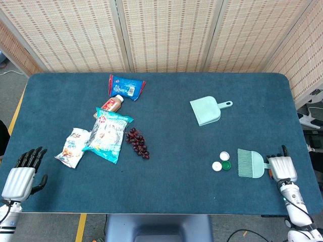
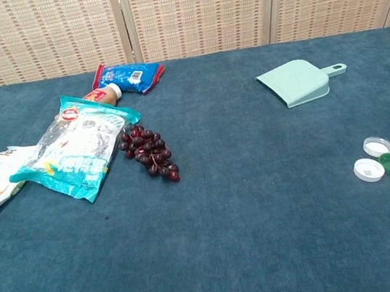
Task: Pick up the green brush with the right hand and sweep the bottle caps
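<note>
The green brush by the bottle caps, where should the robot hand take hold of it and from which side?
Grip the green brush by its short handle, which sticks out toward the table's right edge, away from the bristles that face the bottle caps. Come in from the right: the right robot hand already sits at that end, so the bristles likely stay free to sweep.

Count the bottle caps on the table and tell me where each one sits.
3, clustered just left of the green brush: a white cap farthest from the robot, a white cap nearest the table's middle, and a green cap closest to the bristles. None looks hidden.
</note>
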